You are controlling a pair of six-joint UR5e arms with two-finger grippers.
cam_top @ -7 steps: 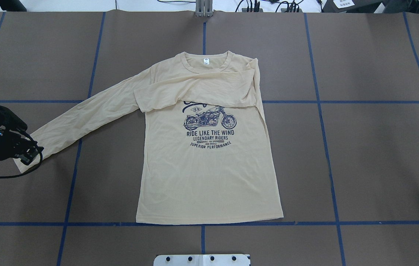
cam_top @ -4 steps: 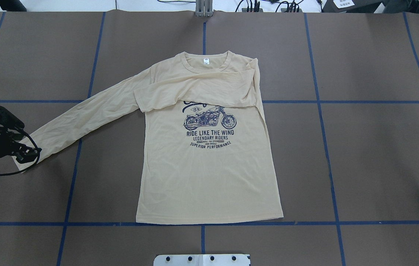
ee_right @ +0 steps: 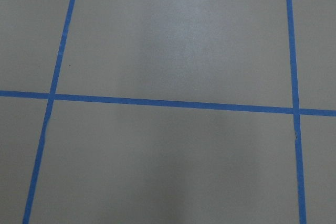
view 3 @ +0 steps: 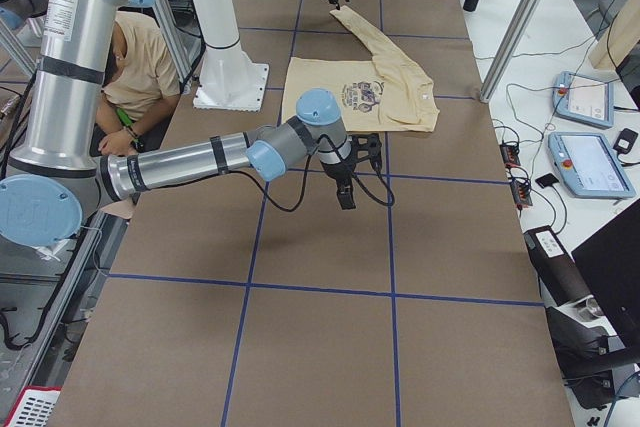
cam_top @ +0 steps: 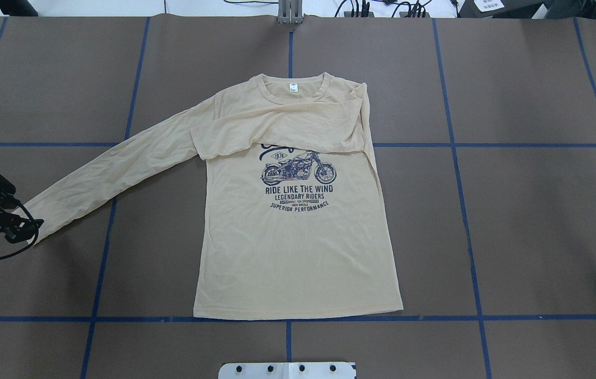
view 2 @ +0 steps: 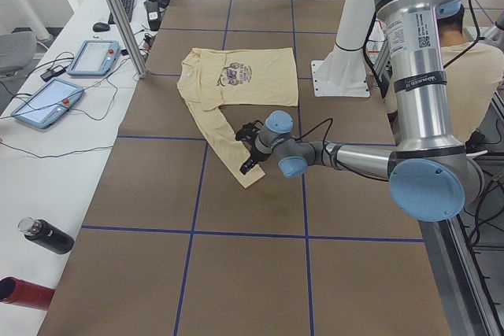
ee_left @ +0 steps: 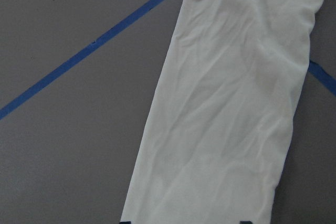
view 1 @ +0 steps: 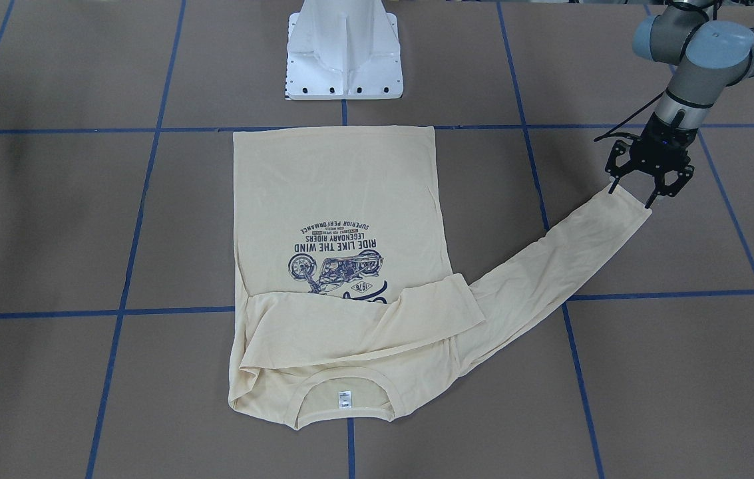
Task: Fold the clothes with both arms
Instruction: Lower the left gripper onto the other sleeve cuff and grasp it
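Note:
The cream-yellow T-shirt (cam_top: 298, 252) lies flat, print up, in the middle of the brown table, also in the front-facing view (view 1: 337, 193). One sleeve is folded across the chest (cam_top: 276, 131). The other sleeve (cam_top: 113, 168) stretches out to the overhead view's left. My left gripper (view 1: 630, 197) is open, its fingers straddling that sleeve's cuff just above the table; it also shows at the overhead view's left edge (cam_top: 20, 227). The left wrist view shows the sleeve (ee_left: 226, 119) running away from the fingertips. My right gripper (view 3: 345, 197) hovers over bare table beside the shirt; it is open.
The white pedestal base (view 1: 343, 53) stands at the table's robot side, behind the shirt's hem. Blue tape lines (ee_right: 173, 103) grid the table. Teach pendants (view 2: 98, 57) and bottles (view 2: 47, 235) lie on the side bench. A person (view 3: 135, 57) sits behind the robot.
My left gripper has moved leftward in the overhead view, along the outstretched sleeve to its cuff end. The shirt has not visibly moved.

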